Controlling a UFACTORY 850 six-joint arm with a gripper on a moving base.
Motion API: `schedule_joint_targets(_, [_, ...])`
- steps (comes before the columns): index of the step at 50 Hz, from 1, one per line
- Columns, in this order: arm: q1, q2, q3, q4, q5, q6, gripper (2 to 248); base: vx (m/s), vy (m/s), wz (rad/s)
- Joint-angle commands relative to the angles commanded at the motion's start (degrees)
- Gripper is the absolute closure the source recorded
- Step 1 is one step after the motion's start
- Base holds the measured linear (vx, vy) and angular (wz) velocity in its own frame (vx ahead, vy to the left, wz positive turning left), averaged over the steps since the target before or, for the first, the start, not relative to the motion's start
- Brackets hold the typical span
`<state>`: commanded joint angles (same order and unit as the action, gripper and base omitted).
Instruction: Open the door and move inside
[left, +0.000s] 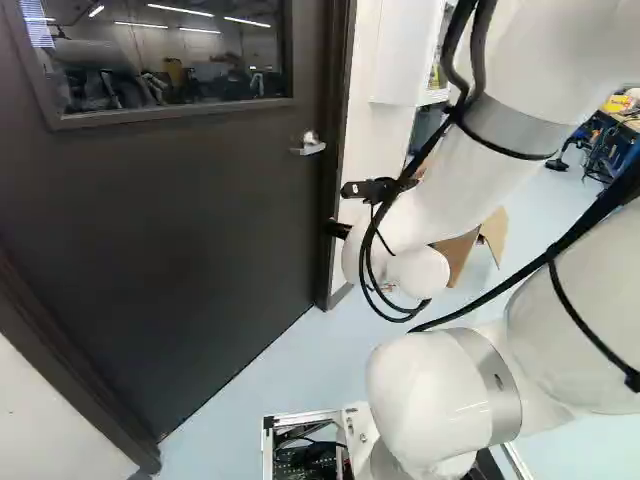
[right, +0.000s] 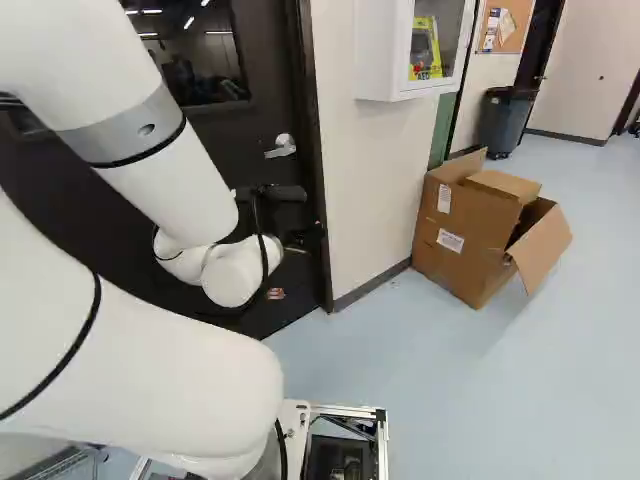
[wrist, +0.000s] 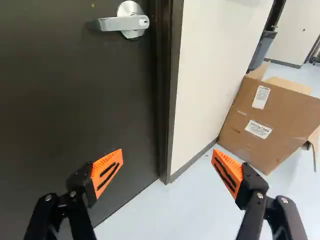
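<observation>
Gripper (right: 308, 237) spread wide, empty. Closed door (left: 180, 220) blocks way; cardboard box (right: 462, 230) near wall (right: 365, 170), bin (right: 503, 122) farther off.

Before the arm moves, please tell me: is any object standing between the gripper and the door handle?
Nothing visible stands between the open gripper and the door handle. The cardboard box stands by the wall, to one side of that path.
</observation>
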<state>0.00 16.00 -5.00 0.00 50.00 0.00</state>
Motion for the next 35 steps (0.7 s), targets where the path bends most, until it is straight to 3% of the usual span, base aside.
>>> schedule_joint_targets(27, [0.0,0.0,0.0,0.0,0.0,0.0,3,0.063,0.051,0.232])
schedule_joint_targets(35, [0.0,0.0,0.0,0.0,0.0,0.0,3,-0.008,0.001,0.007])
